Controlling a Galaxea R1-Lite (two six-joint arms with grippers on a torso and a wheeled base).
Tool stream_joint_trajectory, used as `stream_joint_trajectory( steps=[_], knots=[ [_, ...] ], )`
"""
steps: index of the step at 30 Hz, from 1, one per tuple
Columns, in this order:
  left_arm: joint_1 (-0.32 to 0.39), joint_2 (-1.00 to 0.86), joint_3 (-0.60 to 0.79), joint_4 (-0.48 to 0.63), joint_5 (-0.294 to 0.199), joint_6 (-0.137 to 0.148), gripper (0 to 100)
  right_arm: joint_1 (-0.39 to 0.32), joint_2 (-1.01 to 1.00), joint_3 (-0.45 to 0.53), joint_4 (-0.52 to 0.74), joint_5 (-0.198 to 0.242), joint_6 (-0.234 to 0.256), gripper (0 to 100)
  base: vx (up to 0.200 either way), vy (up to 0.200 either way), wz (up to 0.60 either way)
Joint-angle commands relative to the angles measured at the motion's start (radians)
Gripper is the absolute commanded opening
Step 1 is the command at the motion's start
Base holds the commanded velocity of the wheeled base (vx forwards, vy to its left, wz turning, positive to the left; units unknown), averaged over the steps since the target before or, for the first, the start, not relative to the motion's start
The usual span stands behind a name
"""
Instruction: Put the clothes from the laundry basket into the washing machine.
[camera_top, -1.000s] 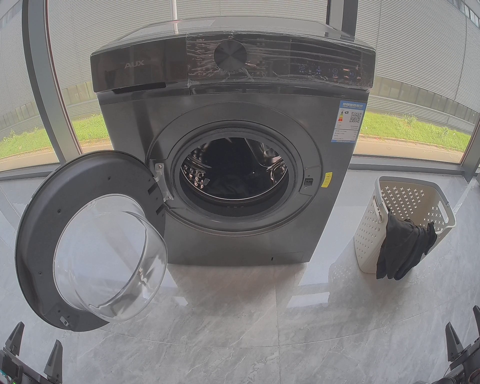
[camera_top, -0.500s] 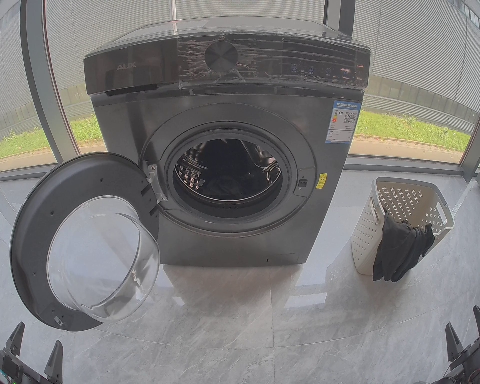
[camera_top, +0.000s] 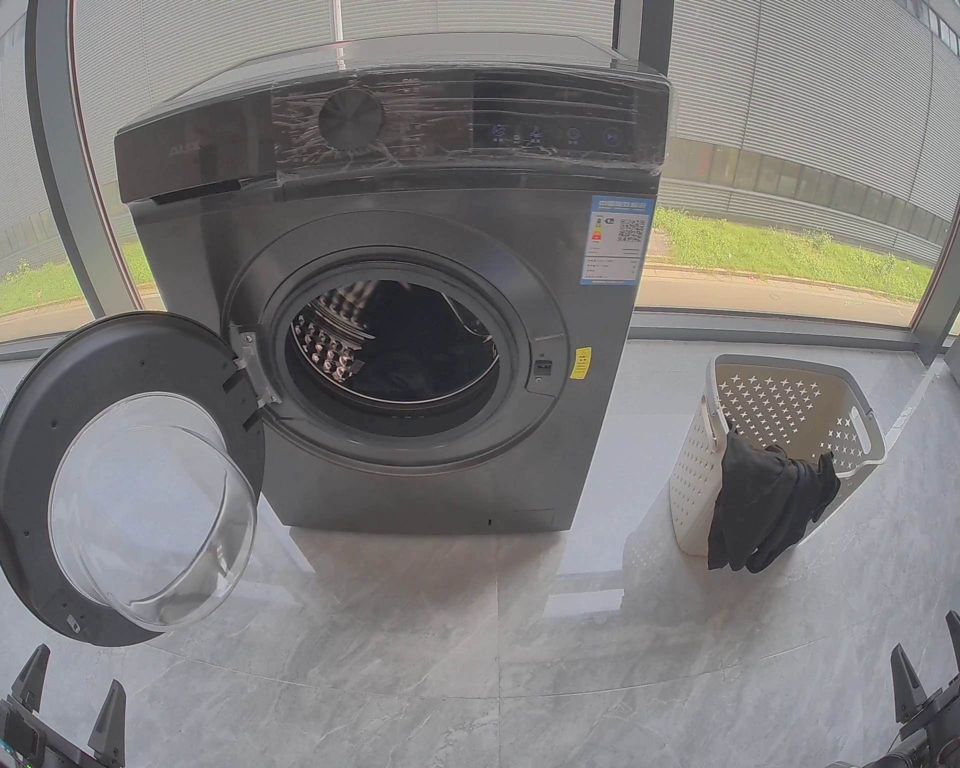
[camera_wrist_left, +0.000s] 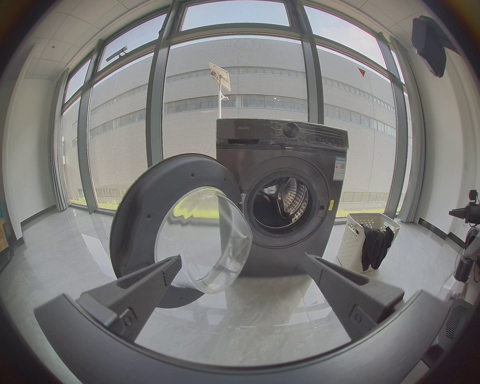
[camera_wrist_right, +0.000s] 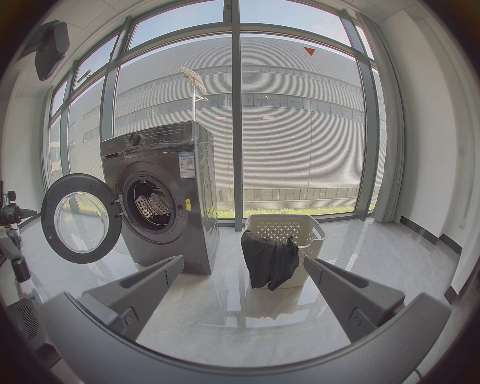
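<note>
A grey front-loading washing machine (camera_top: 400, 300) stands by the window, its round door (camera_top: 120, 480) swung wide to the left and the drum (camera_top: 390, 345) showing. To its right on the floor sits a white laundry basket (camera_top: 775, 410) with a black garment (camera_top: 765, 500) draped over its front rim. My left gripper (camera_top: 68, 695) is low at the near left, open and holding nothing. My right gripper (camera_top: 928, 665) is low at the near right, open too. In the right wrist view the basket (camera_wrist_right: 295, 230) and garment (camera_wrist_right: 270, 260) lie ahead between the open fingers.
Glossy grey tiled floor (camera_top: 520, 640) spreads between me and the machine. Tall window frames (camera_top: 60, 160) stand behind the machine. The open door juts out over the floor on the left.
The whole head view has shifted: the machine and the basket now sit further left in the picture, so the camera turned to the right. Both grippers moved along with it.
</note>
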Motion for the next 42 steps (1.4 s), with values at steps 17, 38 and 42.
stream_joint_trajectory(
  steps=[17, 38, 42],
  knots=[
    [0.0, -0.013, 0.017, -0.001, 0.001, -0.004, 100, 0.0, -0.001, 0.017, 0.0, 0.0, 0.0, 100, 0.0, -0.2, 0.0],
    [0.0, -0.013, 0.017, -0.001, 0.001, -0.002, 100, 0.0, -0.001, 0.017, 0.0, 0.0, 0.0, 100, 0.0, -0.2, 0.0],
    [0.0, -0.013, 0.017, -0.001, 0.001, -0.002, 100, 0.0, -0.001, 0.017, 0.0, 0.0, 0.0, 100, 0.0, -0.2, 0.0]
  ],
)
